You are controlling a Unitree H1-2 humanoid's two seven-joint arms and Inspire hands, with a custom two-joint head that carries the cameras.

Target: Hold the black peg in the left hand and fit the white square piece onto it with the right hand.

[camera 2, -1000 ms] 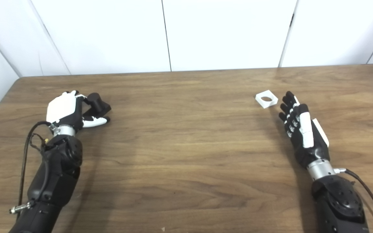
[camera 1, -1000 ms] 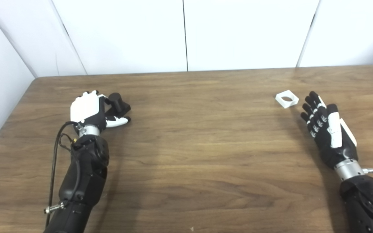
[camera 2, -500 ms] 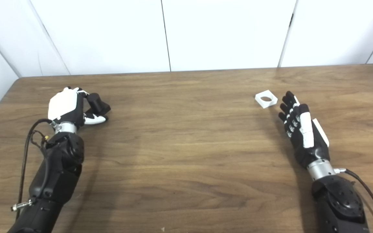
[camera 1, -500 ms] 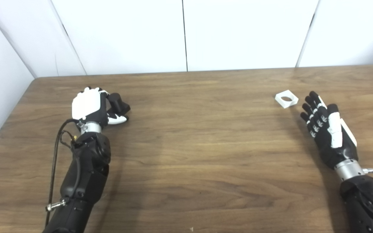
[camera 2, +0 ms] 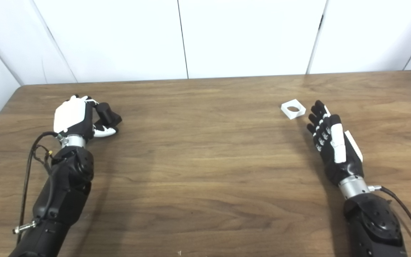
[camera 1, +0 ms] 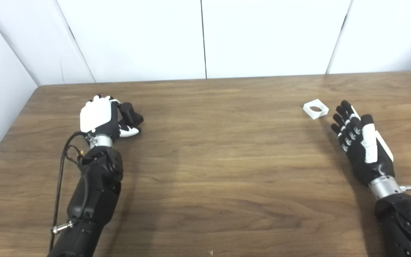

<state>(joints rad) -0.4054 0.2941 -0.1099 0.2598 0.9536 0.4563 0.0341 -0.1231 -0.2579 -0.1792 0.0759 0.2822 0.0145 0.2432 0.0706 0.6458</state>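
The left hand (camera 1: 98, 119) sits far over on the left of the desk (camera 1: 219, 171), its white back turned up and its fingers (camera 1: 114, 104) curled around the black peg (camera 1: 130, 113). The peg juts out just past the curled fingers toward the middle of the desk, with the thumb tucked under it on the near side. From where I stand it looks like a closing grip, though I cannot tell whether the peg has left the wood or whether the hold is firm yet.

On the other side, the right hand (camera 1: 359, 142) lies low over the desk, palm facing inward, fingers (camera 1: 344, 117) stretched out straight and a little apart, holding nothing. The white square piece (camera 1: 315, 109), with its round hole facing up, rests flat on the desk just beyond those fingertips and slightly to their left, near them but not touching.

So the step in hand seems to be securing the peg. Next, I'd judge, the left hand needs to lift it and turn it upright. The right must reach the short way forward, pinch the square by its edges without covering the hole, then carry it across.
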